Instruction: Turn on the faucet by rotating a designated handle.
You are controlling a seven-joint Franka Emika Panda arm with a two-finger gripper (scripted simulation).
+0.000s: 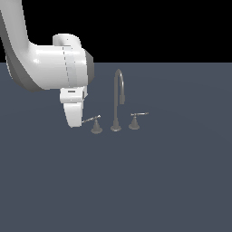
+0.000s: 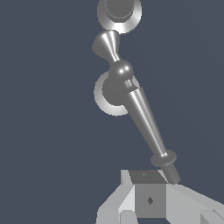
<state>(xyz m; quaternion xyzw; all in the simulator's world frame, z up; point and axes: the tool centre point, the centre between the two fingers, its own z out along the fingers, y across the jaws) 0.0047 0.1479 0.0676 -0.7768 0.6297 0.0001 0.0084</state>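
Observation:
The faucet (image 1: 117, 102) stands mid-scene, a tall gooseneck spout with a lever handle on each side. The handle (image 1: 94, 123) on the exterior view's left points its thin lever toward my gripper (image 1: 75, 122), which hangs just beside the lever's tip. In the wrist view the handle (image 2: 142, 118) runs from its ball pivot over a round base down to my gripper (image 2: 148, 186). Its tip rests against the fingertips (image 2: 149, 199). The fingers look pressed together, shut on nothing. The twin handle (image 1: 135, 120) stands apart on the spout's other side.
My white arm (image 1: 45, 68) fills the exterior view's upper left, above and beside the faucet. The floor (image 1: 136, 181) is flat, dark blue-grey. A further round base (image 2: 119, 12) lies beyond the handle in the wrist view.

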